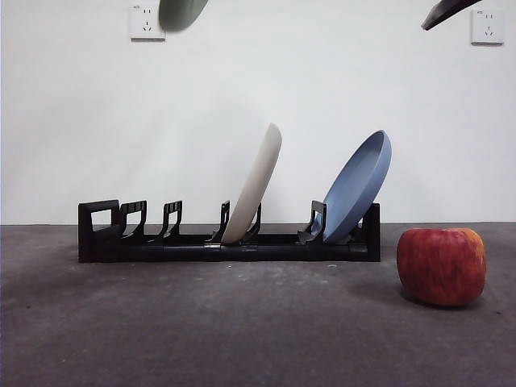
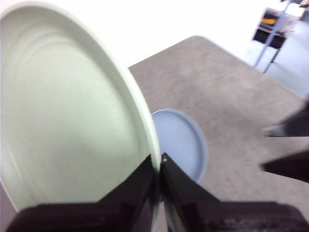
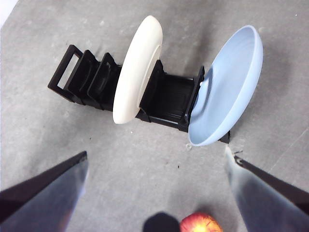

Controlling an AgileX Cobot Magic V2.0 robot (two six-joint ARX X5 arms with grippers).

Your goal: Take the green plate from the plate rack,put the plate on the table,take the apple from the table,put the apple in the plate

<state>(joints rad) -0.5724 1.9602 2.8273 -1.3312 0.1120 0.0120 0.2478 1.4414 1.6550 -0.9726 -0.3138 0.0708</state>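
Left wrist view: left hand (image 2: 160, 175) pinches pale green plate (image 2: 63, 111).

White wall (image 1: 242, 81), 2 sockets (image 1: 147, 22).

The green plate (image 2: 67, 121), pale sage with a raised rim, hangs high above the plate rack (image 1: 226, 242), clamped at its edge. The long black rack stands on the dark grey desk (image 1: 242, 339). The red, yellow-streaked apple (image 1: 441, 266) rests just beside its end.
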